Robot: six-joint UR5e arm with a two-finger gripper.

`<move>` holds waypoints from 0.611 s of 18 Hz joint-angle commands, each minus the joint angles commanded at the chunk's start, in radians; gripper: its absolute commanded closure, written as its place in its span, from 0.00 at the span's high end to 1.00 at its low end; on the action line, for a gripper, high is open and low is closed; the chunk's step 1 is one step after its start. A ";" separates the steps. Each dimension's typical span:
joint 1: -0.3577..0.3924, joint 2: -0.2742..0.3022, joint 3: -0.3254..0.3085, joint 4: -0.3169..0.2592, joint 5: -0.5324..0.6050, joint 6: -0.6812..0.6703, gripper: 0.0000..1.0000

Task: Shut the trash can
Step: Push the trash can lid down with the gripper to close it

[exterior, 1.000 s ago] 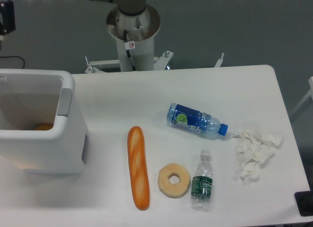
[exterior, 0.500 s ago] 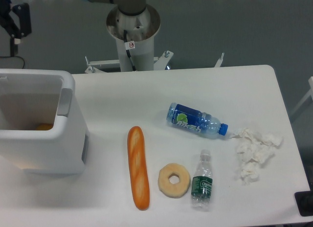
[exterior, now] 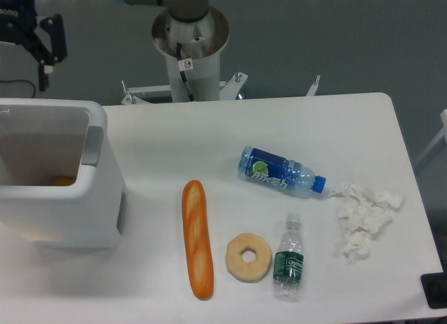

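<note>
White plastic fills the left edge of the frame: the trash can (exterior: 59, 191) sits on the worktop (exterior: 209, 139) with its mouth wide open, and I can see something orange down inside it. A grey tab (exterior: 92, 145) runs along the inner right rim. The lid itself I cannot make out from here; it may be off the left side of the frame.

My pincer (exterior: 31, 41) hangs in the upper left corner, above and behind the can, touching nothing. One dark finger (exterior: 54, 39) shows clearly and the rest is cut by the frame edge, so I cannot tell whether the pincer is spread or pressed together.

I judge this to be the approach step, with the closing not yet begun. Next I need to bring the pincer to the lid, get behind or above its free edge, and swing it down over the opening until it seats.

The loaf (exterior: 198, 240), the doughnut (exterior: 248, 257), two bottles (exterior: 281, 172) and the crumpled tissue (exterior: 363, 219) lie to the right, well apart from the can.
</note>
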 joint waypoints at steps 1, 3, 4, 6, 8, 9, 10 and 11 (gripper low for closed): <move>0.012 0.000 -0.002 0.000 0.000 0.000 1.00; 0.029 0.000 -0.002 0.000 0.000 0.000 1.00; 0.038 -0.002 -0.002 -0.002 0.000 0.000 1.00; 0.055 -0.002 -0.008 0.000 0.000 0.002 1.00; 0.074 -0.003 -0.017 0.002 -0.002 0.014 1.00; 0.077 -0.006 -0.018 0.002 -0.002 0.020 1.00; 0.077 -0.011 -0.020 0.002 -0.002 0.020 1.00; 0.077 -0.014 -0.024 0.002 0.000 0.021 1.00</move>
